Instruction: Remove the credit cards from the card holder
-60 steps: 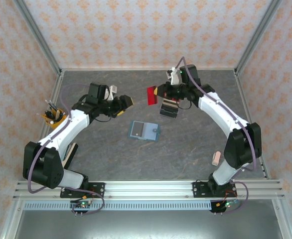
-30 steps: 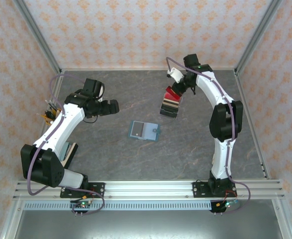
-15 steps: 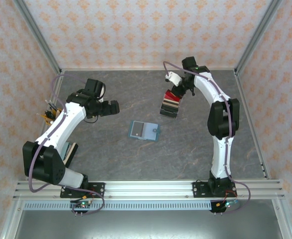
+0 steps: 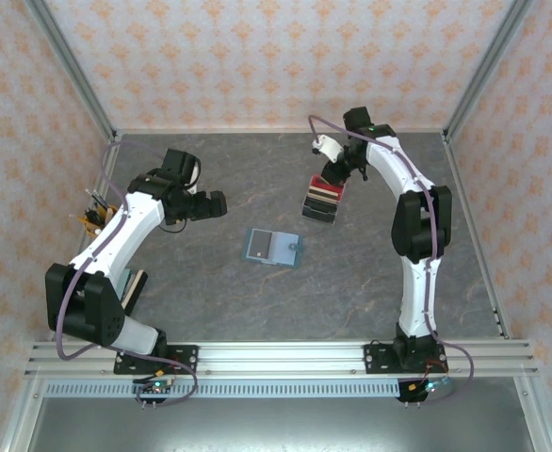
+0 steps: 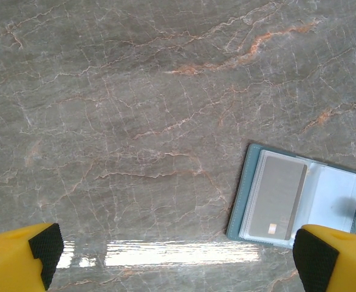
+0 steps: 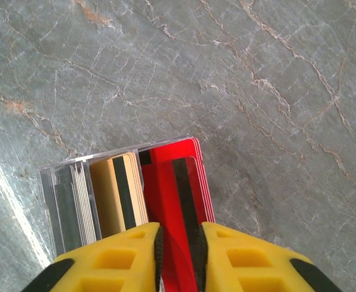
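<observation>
Credit card [image 6: 184, 188], red, in right hand [image 6: 179, 231] over clear box [image 6: 65, 194]

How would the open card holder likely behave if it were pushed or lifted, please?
The card holder lies thin and flat, so it would probably slide, not tip. Its two leaves would likely flop if lifted by one edge.

Holder [image 4: 284, 249] open, grey card [image 5: 279, 198] inside; red card [image 6: 166, 182] upright.

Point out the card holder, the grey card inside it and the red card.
card holder [image 5: 331, 196]: left wrist view, bare right leaf.
grey card [image 5: 279, 198]: left wrist view, its middle.
red card [image 6: 166, 182]: right wrist view, red face.
</observation>
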Robot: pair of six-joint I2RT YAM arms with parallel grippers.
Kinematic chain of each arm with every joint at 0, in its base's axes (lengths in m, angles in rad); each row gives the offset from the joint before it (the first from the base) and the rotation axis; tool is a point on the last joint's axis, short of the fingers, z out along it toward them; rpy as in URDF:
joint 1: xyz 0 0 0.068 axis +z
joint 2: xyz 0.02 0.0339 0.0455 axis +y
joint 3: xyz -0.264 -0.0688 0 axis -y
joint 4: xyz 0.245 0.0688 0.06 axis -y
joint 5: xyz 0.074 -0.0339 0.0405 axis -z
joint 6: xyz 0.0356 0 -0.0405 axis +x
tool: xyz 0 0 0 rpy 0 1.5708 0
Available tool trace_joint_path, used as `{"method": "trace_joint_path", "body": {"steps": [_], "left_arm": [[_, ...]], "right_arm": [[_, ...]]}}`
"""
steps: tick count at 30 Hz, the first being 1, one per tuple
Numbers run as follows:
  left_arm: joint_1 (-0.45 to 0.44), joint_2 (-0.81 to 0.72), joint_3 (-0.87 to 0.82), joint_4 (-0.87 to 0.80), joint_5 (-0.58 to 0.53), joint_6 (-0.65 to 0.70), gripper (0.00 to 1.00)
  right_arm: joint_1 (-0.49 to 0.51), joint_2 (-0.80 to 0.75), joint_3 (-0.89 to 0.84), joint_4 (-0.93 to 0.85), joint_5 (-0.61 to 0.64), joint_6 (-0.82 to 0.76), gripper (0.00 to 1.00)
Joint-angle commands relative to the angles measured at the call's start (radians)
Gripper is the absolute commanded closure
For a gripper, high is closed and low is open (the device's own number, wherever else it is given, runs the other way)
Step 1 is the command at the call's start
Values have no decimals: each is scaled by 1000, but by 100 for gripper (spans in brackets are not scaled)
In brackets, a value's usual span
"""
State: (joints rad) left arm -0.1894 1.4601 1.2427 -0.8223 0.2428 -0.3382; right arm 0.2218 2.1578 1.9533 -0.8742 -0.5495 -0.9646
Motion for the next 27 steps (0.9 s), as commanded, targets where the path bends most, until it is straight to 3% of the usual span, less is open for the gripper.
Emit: {"method": "trace_joint_path", "body": {"steps": [1,8,11,17,22,27], "left_arm": [[4,2,12,-23,10,12,0],[4,-6,-16,2,54,-17,0],[5,-13,-27,12,67,-26,0],[4,-33,-43,21,60,-43,0],[4,-42,-52,21,13,-81,0],[4,-46,-79,16,-45,-115,0]], "right_arm": [[3,-65,19,28,-26,148,74],[89,-208,-132,103,32,602,73],[159,-279,-272,194,66,814,71],[314,-356,-501,366,166,1263,62],[470,-314,-560,417,263,1369,52],[557,-241,-537,386,373,1403,43]]}}
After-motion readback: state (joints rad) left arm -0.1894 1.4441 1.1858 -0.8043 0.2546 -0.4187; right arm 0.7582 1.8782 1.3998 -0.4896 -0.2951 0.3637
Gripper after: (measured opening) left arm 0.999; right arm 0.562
